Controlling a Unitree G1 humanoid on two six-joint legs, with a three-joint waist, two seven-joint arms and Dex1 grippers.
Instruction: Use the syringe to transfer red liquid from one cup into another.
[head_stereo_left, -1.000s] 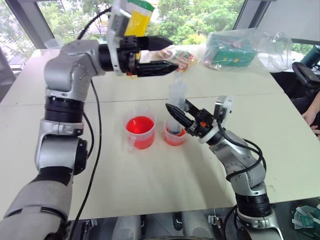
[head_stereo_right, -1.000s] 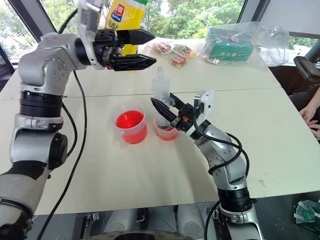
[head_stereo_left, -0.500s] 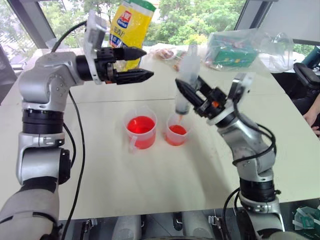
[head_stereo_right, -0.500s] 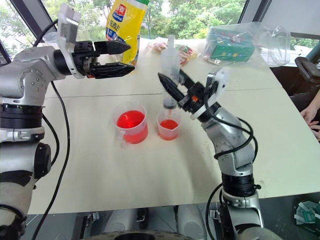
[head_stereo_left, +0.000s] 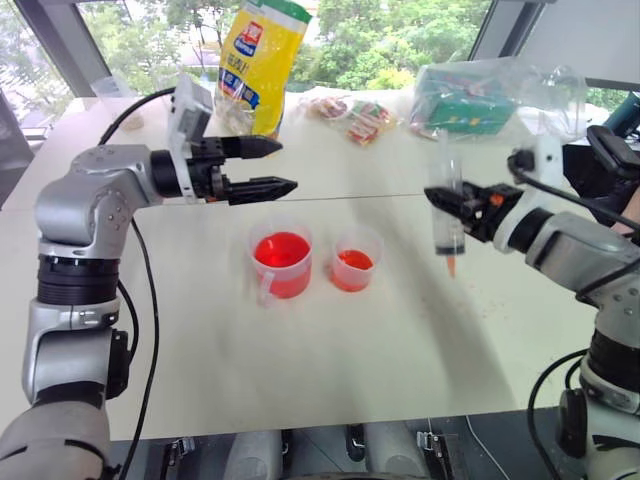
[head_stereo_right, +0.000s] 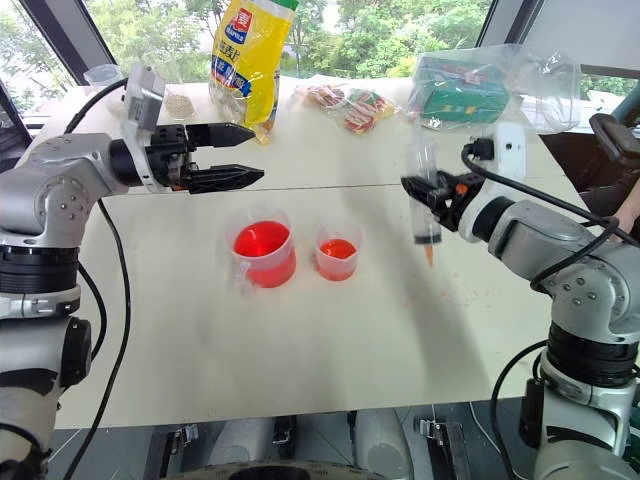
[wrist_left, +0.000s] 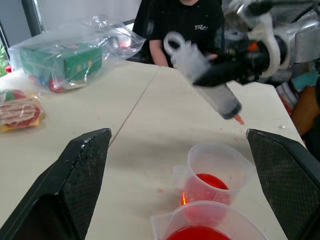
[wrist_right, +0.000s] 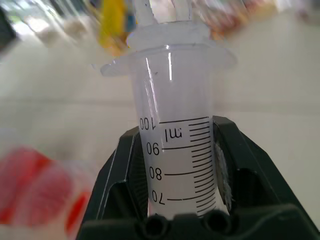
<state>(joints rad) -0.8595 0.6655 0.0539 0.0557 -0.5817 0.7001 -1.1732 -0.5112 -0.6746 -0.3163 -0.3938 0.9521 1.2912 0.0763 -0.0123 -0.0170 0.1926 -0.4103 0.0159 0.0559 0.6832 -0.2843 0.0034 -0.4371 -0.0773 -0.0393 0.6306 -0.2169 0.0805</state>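
Red liquid (head_stereo_left: 281, 249) sits in the beaker (head_stereo_left: 281, 263), a clear handled vessel standing on the pale table (head_stereo_left: 330, 350). Just beside the beaker, on its right, stands the small cup (head_stereo_left: 355, 259), also holding some red-orange liquid. Well to the right of the beaker, past the cup, the right gripper (head_stereo_left: 452, 202) pinches the syringe (head_stereo_left: 447, 215) by its barrel, its black fingers (wrist_right: 120, 175) pressed against the printed graduations. The syringe hangs upright above the bare table, orange tip down, apart from both vessels. Above and to the left of the beaker, the left gripper (head_stereo_left: 265, 168) hovers with its fingers spread wide and nothing between them, pointing across toward the right. Behind the beaker, at the far side of the table, stands a yellow bag (head_stereo_left: 256, 62). Further right along that far side lie a snack packet (head_stereo_left: 358, 113) and a green box (head_stereo_left: 462, 100) inside a clear plastic bag
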